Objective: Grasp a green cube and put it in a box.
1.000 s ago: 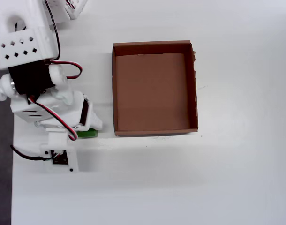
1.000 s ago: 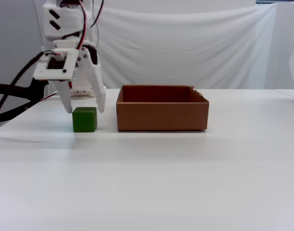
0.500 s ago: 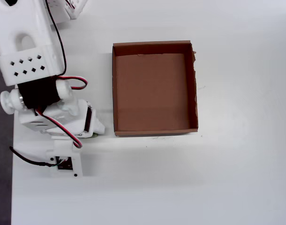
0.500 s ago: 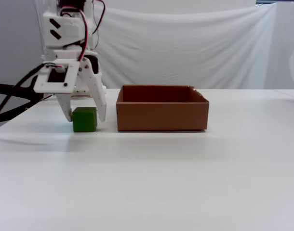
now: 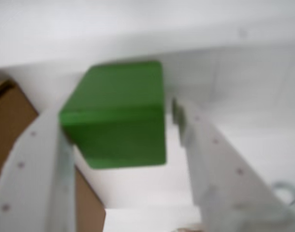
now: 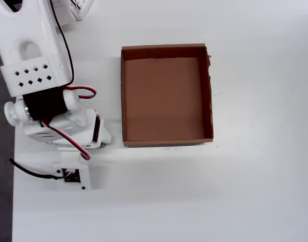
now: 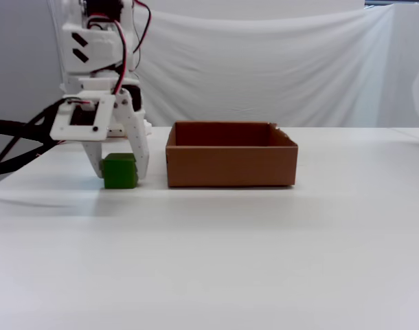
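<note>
While it straddles the green cube (image 7: pixel 119 171) at left in the fixed view, claw (image 7: pixel 120 172) is closing, fingers either side, cube resting on tabletop (image 7: pixel 216 247). Advice: close squarely on flat faces before lifting. Box (image 7: pixel 231 165): just right, empty.

From where I stand there is no writing to read anywhere: no label, brand, number or sign shows in any of the views. The box (image 7: pixel 231 165) has plain brown cardboard walls, the green cube (image 7: pixel 119 171) has bare faces, and the arm's white shells carry only punched holes and screws, no print.
</note>
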Robot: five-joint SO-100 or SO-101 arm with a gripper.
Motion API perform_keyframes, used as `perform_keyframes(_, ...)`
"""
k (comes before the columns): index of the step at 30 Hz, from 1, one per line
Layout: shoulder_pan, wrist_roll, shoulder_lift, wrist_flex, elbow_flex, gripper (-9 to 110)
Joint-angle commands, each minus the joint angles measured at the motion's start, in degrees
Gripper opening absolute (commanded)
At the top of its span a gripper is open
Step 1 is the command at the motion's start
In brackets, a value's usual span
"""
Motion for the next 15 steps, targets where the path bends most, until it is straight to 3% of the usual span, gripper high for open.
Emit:
perform_keyframes(1,-0.8,-1.0,0.6,0.3,-3.0,21)
perform_keyframes(15,-1.0,-0.4,1.8,1.7,-3.1,16)
